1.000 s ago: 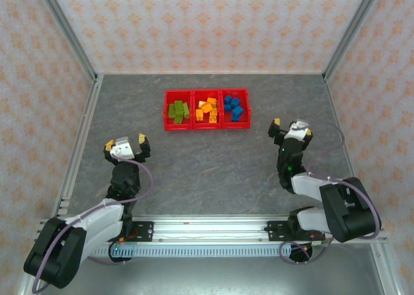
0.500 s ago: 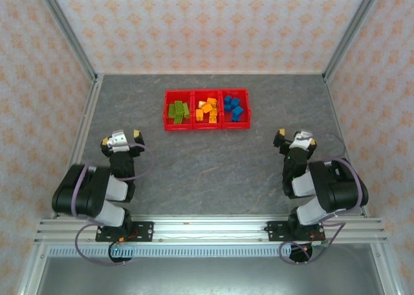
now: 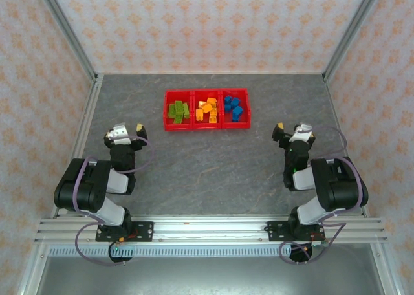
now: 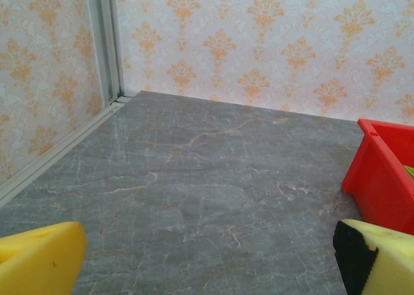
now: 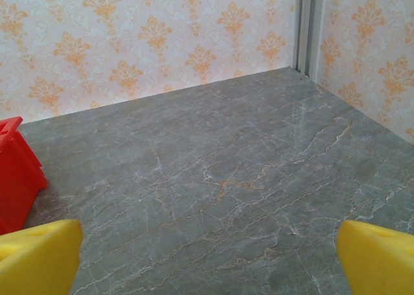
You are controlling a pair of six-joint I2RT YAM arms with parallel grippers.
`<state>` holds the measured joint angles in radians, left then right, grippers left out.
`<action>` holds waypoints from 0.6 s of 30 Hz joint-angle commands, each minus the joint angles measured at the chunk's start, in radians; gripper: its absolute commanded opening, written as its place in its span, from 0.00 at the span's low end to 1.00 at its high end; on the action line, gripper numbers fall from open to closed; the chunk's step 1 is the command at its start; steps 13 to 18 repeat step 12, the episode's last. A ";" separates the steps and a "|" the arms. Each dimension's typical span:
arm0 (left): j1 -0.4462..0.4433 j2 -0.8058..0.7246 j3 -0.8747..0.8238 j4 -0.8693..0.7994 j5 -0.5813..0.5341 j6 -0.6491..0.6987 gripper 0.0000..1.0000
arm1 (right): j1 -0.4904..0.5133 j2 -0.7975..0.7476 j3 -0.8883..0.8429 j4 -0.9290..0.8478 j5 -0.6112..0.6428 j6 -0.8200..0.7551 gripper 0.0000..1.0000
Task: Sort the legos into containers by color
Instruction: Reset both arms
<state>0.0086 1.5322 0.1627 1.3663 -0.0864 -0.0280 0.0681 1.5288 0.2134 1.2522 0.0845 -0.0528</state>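
Grey tabletop point(image 3: 213, 165) around red containers point(image 3: 193, 111)

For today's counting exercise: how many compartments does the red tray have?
3, side by side: left compartment holds green bricks, middle compartment orange-yellow bricks, right compartment blue bricks. None hidden.
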 commanded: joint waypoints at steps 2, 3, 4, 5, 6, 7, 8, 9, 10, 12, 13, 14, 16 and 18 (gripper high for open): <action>-0.001 -0.002 0.030 -0.009 0.077 0.019 0.99 | -0.008 -0.008 0.010 0.000 -0.008 0.012 1.00; -0.001 0.002 0.054 -0.055 0.080 0.017 0.99 | -0.008 -0.007 0.009 0.000 -0.009 0.013 1.00; 0.002 -0.001 0.050 -0.053 0.062 0.006 0.99 | -0.008 -0.006 0.011 0.000 -0.009 0.013 1.00; 0.001 0.004 0.051 -0.042 0.050 0.004 0.99 | -0.008 -0.005 0.012 -0.004 -0.009 0.013 1.00; 0.002 0.005 0.054 -0.051 0.048 0.005 0.99 | -0.008 0.000 0.019 -0.012 -0.013 0.013 1.00; 0.001 0.000 0.058 -0.064 0.050 0.004 0.99 | -0.011 0.002 0.026 -0.018 -0.016 0.014 1.00; 0.001 0.003 0.057 -0.056 0.048 0.005 0.99 | -0.014 0.001 0.026 -0.024 -0.023 0.016 1.00; 0.002 0.004 0.054 -0.047 0.048 0.005 1.00 | -0.014 0.002 0.026 -0.023 -0.023 0.016 1.00; 0.002 0.002 0.056 -0.056 0.048 0.005 0.99 | -0.014 -0.001 0.021 -0.018 -0.023 0.014 1.00; 0.002 0.005 0.054 -0.051 0.048 0.005 0.99 | -0.014 -0.006 0.015 -0.008 -0.023 0.014 1.00; 0.002 0.005 0.054 -0.051 0.048 0.005 0.99 | -0.014 -0.006 0.015 -0.008 -0.023 0.014 1.00; 0.002 0.005 0.054 -0.051 0.048 0.005 0.99 | -0.014 -0.006 0.015 -0.008 -0.023 0.014 1.00; 0.002 0.005 0.054 -0.051 0.048 0.005 0.99 | -0.014 -0.006 0.015 -0.008 -0.023 0.014 1.00; 0.002 0.005 0.054 -0.051 0.048 0.005 0.99 | -0.014 -0.006 0.015 -0.008 -0.023 0.014 1.00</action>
